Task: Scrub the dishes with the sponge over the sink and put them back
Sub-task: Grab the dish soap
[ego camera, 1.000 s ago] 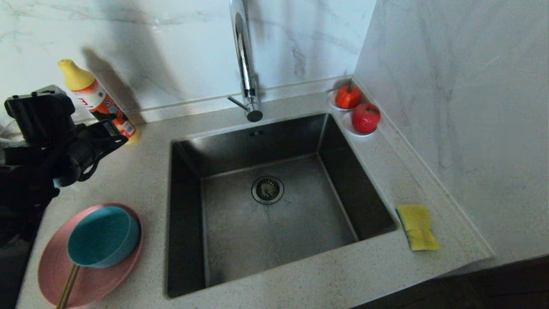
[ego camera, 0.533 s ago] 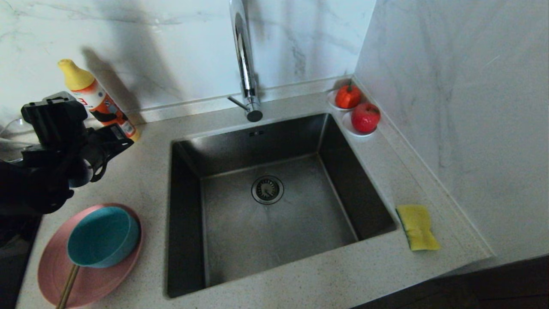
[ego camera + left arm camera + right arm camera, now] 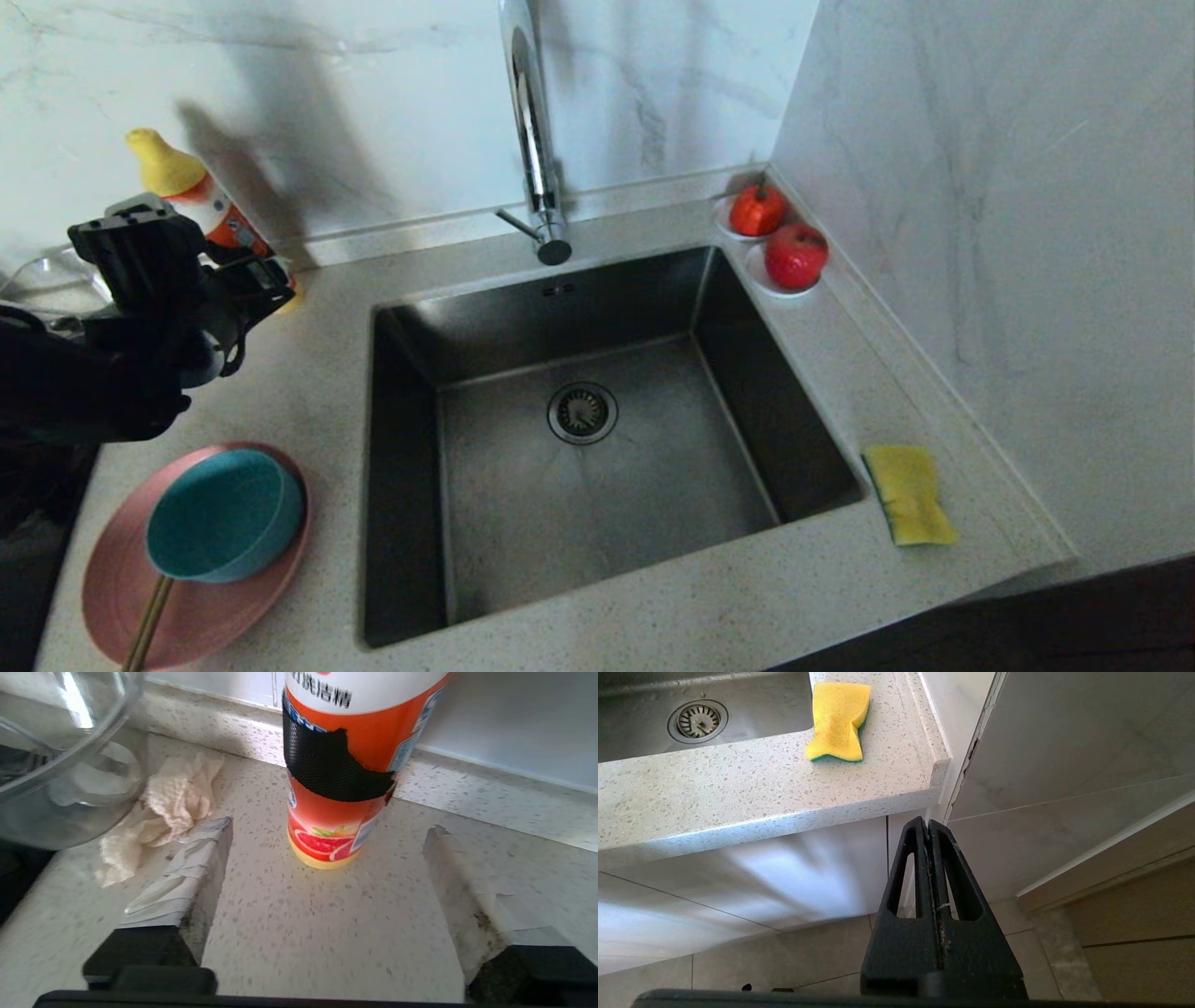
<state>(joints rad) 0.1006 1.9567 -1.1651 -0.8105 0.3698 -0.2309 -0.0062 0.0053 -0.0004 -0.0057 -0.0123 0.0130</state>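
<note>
Speckled pale stone countertop (image 3: pixel 308 373) wraps around the sink (image 3: pixel 579 439), with white marbled wall behind and to the right of it. At the sink's back rim stands the tall chrome tap (image 3: pixel 532 131), and the round drain strainer (image 3: pixel 583 412) sits in the middle of the basin floor.

On the counter left of the sink, near the front edge, lies the pink plate (image 3: pixel 201 611). The teal bowl (image 3: pixel 224 513) rests on it, and a thin wooden stick (image 3: pixel 147 623) lies on the plate, running out from under the bowl toward the front edge. Right of the sink, just beside its front right corner, lies the sponge (image 3: pixel 907 495), yellow face up with a green edge showing. At the sink's back right corner two small white saucers (image 3: pixel 775 280) each carry a red fruit (image 3: pixel 795 255).

The left gripper (image 3: pixel 327 858) hovers over the counter left of the sink, behind the plate, its taped fingers (image 3: pixel 187 872) spread wide and holding nothing. It faces an orange dish-soap bottle (image 3: pixel 345 788) with a yellow cap that stands by the back wall, left of the sink; the bottle stands beyond the fingertips, apart from them. Further left of the bottle are a crumpled cloth (image 3: pixel 163 807) and a clear glass jug (image 3: pixel 56 760).

The right gripper (image 3: pixel 929 826) hangs below the counter edge in front of the white cabinet, right of the sink, its black fingers pressed together, empty.
</note>
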